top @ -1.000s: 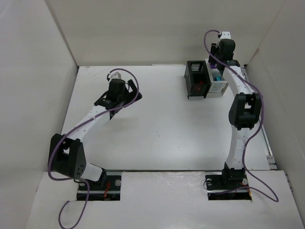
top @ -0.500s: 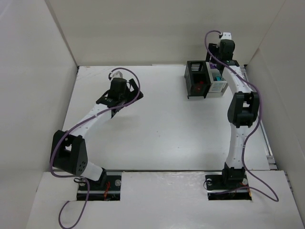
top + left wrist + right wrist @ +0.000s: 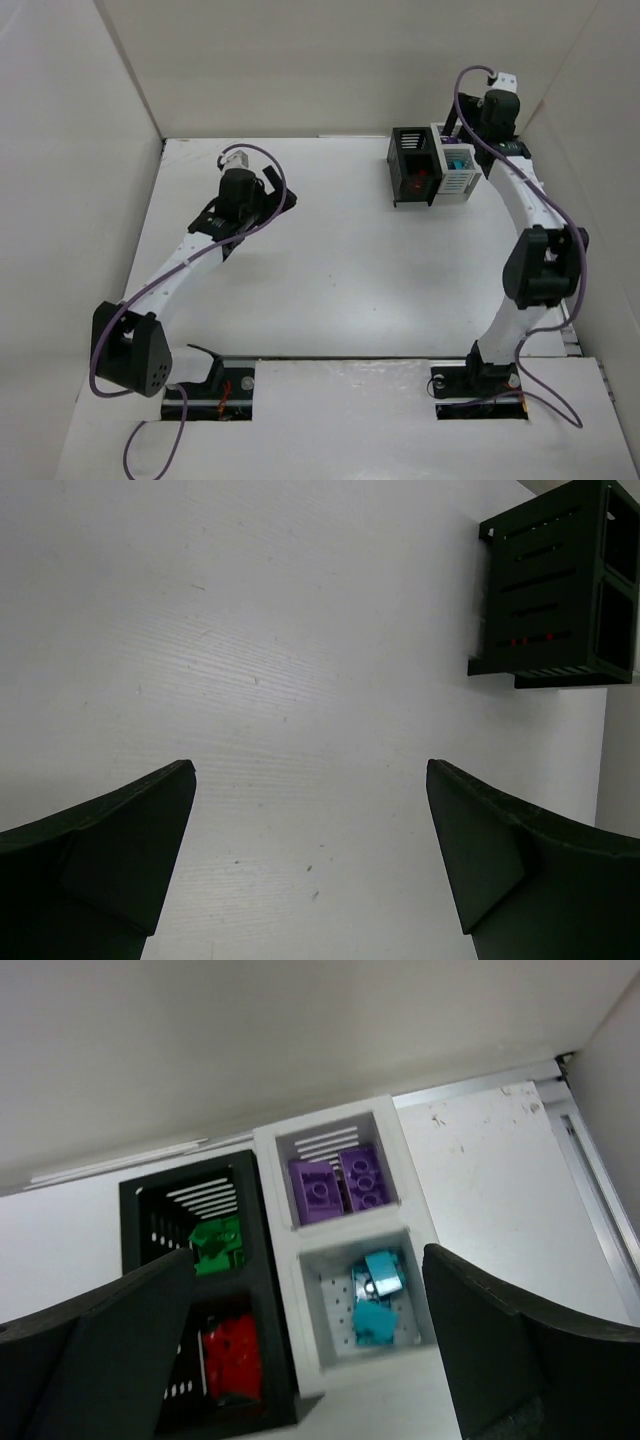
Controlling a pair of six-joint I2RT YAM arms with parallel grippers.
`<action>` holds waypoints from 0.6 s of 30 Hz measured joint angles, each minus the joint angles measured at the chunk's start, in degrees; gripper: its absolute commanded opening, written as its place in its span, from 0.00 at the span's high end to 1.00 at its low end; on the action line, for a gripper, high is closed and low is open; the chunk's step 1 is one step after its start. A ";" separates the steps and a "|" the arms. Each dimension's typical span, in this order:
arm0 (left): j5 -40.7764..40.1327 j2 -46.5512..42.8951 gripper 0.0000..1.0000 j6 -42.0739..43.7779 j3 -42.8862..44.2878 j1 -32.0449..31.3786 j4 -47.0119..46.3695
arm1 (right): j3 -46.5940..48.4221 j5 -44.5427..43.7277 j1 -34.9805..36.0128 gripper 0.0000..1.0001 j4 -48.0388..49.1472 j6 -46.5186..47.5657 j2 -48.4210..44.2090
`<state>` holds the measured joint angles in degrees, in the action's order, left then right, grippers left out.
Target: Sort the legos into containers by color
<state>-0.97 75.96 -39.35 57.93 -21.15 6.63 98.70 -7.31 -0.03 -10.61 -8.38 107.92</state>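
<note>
The containers stand at the back right: a black bin (image 3: 415,170) joined to a white bin (image 3: 457,175). The right wrist view looks down into them. The black bin (image 3: 265,1290) holds green legos (image 3: 218,1245) and red legos (image 3: 230,1355). The white bin (image 3: 290,1290) holds purple legos (image 3: 340,1182) and teal legos (image 3: 375,1295). My right gripper (image 3: 307,1252) hangs open above the bins with nothing between its fingers; from above, the right gripper (image 3: 478,135) is just behind the white bin. My left gripper (image 3: 310,765) is open over bare table, left of the black bin (image 3: 560,590).
White walls close in the table at the back and on both sides. A metal rail (image 3: 590,1180) runs along the right edge beside the bins. The left gripper (image 3: 255,212) hovers over the table's left half.
The right arm has risen and shifted a little to the right above the bins, and its jaws have opened wide. The left arm has shifted slightly left.
</note>
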 measured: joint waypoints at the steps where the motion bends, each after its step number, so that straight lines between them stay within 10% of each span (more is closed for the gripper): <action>1: 0.07 -1.01 0.00 -0.04 -0.66 0.00 -0.09 | -2.91 -0.28 0.00 0.00 0.55 -0.90 -3.08; 18: 2.32 -15.74 0.00 -0.11 -11.56 0.00 1.84 | -41.31 -6.14 15.39 0.00 -3.52 -11.17 -38.91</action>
<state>1.34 60.23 -39.46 46.37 -21.15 8.47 57.39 -13.45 15.35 -14.13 -19.55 69.01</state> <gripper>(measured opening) 0.997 0.994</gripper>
